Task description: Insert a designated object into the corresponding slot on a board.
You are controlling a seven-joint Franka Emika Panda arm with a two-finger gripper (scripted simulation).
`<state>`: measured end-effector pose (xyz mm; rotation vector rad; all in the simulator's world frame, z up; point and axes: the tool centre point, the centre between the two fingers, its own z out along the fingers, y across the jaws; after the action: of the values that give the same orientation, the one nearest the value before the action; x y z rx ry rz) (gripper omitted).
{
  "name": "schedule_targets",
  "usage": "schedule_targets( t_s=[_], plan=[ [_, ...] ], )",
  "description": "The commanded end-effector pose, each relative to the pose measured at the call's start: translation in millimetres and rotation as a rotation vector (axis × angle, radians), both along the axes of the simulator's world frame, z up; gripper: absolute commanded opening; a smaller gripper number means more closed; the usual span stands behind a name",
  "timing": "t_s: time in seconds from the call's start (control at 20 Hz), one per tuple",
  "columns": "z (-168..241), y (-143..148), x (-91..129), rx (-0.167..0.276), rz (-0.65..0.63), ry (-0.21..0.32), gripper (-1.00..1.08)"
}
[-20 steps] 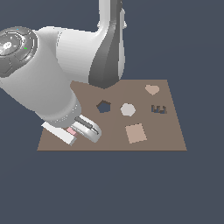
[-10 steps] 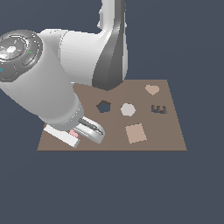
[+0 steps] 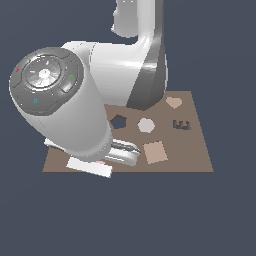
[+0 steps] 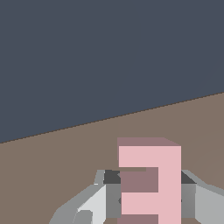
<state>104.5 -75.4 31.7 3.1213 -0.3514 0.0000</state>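
Note:
The light-pink E-shaped block (image 4: pixel 149 183) is held above the brown board (image 4: pixel 52 166) between my gripper's (image 4: pixel 149 186) two fingers, whose dark pads (image 4: pixel 112 177) touch both of its sides. In the exterior view the arm hides most of the gripper (image 3: pixel 100 166) at the board's front edge on the exterior view's left, and only a sliver of pink (image 3: pixel 100 163) shows. The dark E-shaped slot (image 3: pixel 181 125) lies towards the far side of the board (image 3: pixel 192 157), on the exterior view's right.
On the board are a dark pentagon hole (image 3: pixel 118 121), a pale hexagon piece (image 3: pixel 146 125), a tan square piece (image 3: pixel 155 152) and a heart piece (image 3: pixel 173 103). The large arm links cover the board's side on the exterior view's left.
The arm's big joint has come nearer the camera and shifted towards the exterior view's right. The gripper has moved the same way, carrying the block above the board's front edge.

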Motion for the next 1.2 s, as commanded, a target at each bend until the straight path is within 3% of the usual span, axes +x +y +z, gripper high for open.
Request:
schedule_targets(
  t_s=[0.0, 0.6, 1.15],
  plan=[
    [0.8, 16.5, 7.3, 0.000, 0.093, 0.000, -1.00],
    [3.2, 99.1, 18.6, 0.000, 0.538, -0.001, -1.00],
    [5.4, 173.5, -4.7, 0.000, 0.948, -0.001, -1.00]
  ],
)
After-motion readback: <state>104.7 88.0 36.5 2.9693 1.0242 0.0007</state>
